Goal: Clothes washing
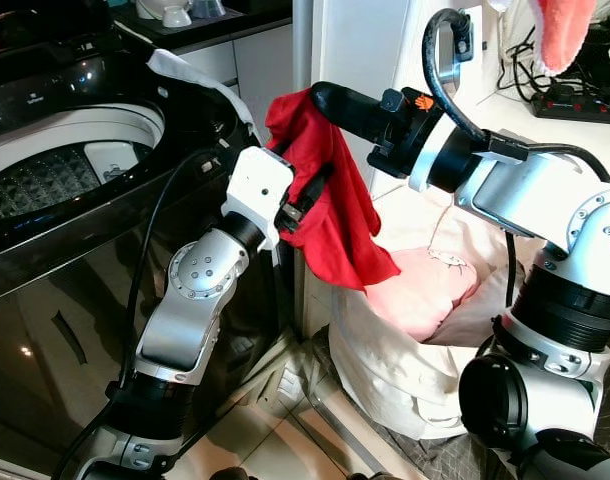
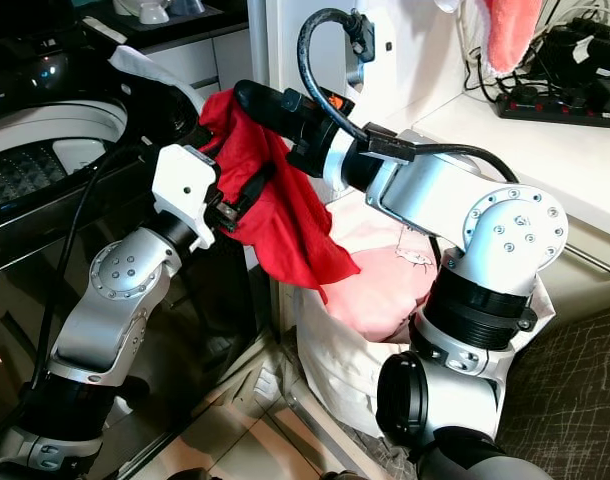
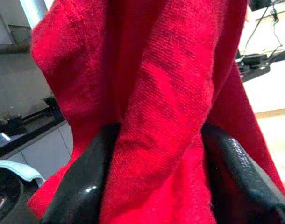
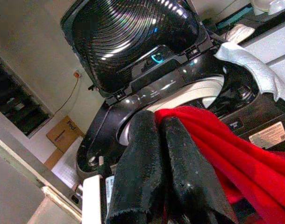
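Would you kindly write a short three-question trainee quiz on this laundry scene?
1. True or false: the red garment hangs above the white laundry bag.
2. Which claw has red cloth between its fingers? A) left claw B) neither C) a person's hand
3. Fill in: the washing machine stands with its lid ____.

Key:
1. True; the bag with the pink clothes lies below it.
2. A; the right claw, fingers together, touches the cloth too.
3. Open; the raised lid shows in the right wrist view.
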Robot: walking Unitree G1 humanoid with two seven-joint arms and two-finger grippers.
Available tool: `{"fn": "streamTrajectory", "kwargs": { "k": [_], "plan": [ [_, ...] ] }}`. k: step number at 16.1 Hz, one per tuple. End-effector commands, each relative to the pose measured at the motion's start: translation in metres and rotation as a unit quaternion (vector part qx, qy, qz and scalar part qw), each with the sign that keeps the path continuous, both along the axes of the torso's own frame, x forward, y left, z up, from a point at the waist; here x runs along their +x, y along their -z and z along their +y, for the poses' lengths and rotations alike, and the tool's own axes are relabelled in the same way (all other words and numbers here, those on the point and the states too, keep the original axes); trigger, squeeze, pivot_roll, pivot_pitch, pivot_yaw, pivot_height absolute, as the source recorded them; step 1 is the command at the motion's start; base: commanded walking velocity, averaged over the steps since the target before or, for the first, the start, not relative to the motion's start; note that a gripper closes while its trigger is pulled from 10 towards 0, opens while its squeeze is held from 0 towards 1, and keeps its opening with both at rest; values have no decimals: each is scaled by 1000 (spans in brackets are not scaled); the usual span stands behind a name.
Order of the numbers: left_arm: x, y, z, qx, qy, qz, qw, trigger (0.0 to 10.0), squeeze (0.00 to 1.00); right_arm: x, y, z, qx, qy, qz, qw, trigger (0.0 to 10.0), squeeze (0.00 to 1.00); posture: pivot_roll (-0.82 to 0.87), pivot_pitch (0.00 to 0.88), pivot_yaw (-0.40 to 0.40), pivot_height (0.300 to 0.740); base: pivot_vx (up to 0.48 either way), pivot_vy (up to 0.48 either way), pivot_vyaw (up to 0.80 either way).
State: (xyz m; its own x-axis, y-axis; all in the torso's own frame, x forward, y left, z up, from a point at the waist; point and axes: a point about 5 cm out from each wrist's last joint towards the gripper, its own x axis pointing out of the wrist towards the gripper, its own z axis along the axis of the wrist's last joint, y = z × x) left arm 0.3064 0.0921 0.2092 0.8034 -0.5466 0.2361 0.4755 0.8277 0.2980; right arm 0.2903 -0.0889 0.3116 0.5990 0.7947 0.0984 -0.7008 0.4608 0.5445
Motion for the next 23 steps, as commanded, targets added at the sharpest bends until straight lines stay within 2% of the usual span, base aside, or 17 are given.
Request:
{"fn": "streamTrajectory", "kwargs": {
  "k": [1,8,9,10,11,13,15,16,17,18,19,20,21,22,23],
  "plan": [
    [1,-3,3,-4,-2,2,1000,0,0,-4,-1,0,-2,-2,-9,1000,0,0,-7,0,-8,740,0,0,0],
    [4,-6,10,-15,-17,-4,1000,0,0,-3,2,-1,-8,4,-5,1000,0,0,-6,0,-5,740,0,0,0],
    [5,-7,13,-17,-26,-4,1000,0,0,-3,2,-2,-19,12,-9,1000,10000,0,-5,0,-5,740,0,0,0],
    [6,-8,18,-17,-38,-7,999,0,0,-3,4,-3,-16,11,-6,1000,10000,714,-5,0,-5,740,0,0,0],
    [8,-11,25,-16,-53,-9,998,0,0,-4,8,-7,-29,16,-7,999,10000,1000,2,0,-8,740,0,0,0],
    [12,-15,37,-8,-75,-15,997,0,0,-5,11,-17,-33,31,-8,999,10000,1000,4,0,-7,740,0,0,0],
    [20,-29,61,3,-126,-32,991,0,0,-10,12,-43,-85,89,-37,992,10000,1000,-1,0,-1,740,0,0,0],
    [22,-33,65,2,-137,-38,990,0,0,-10,13,-48,-103,104,-44,988,10000,1000,-1,0,-1,740,0,0,0],
    [26,-43,70,4,-151,-55,987,0,0,-11,14,-54,-110,114,-47,986,10000,925,-1,0,-2,740,0,0,0],
    [50,-85,85,16,-204,-122,971,0,0,-13,13,-60,-135,129,-66,980,10000,0,12,0,-7,740,0,0,0],
    [58,-105,90,21,-227,-151,962,0,0,-13,13,-60,-142,128,-72,979,10000,0,10,0,-5,740,0,0,0],
    [78,-156,103,54,-302,-216,927,0,0,-16,15,-36,-163,86,-89,979,10000,0,-11,0,20,740,0,0,0],
    [85,-171,108,96,-356,-229,901,0,0,-18,20,-22,-177,65,-96,977,10000,0,-18,0,28,740,0,0,0],
    [89,-175,112,117,-383,-227,888,0,0,-19,23,-15,-181,58,-96,977,10000,0,-24,0,34,740,0,0,0],
    [96,-171,119,157,-421,-199,871,0,0,-20,27,-7,-184,49,-97,977,10000,0,-31,0,43,740,0,0,0]
  ]
}}
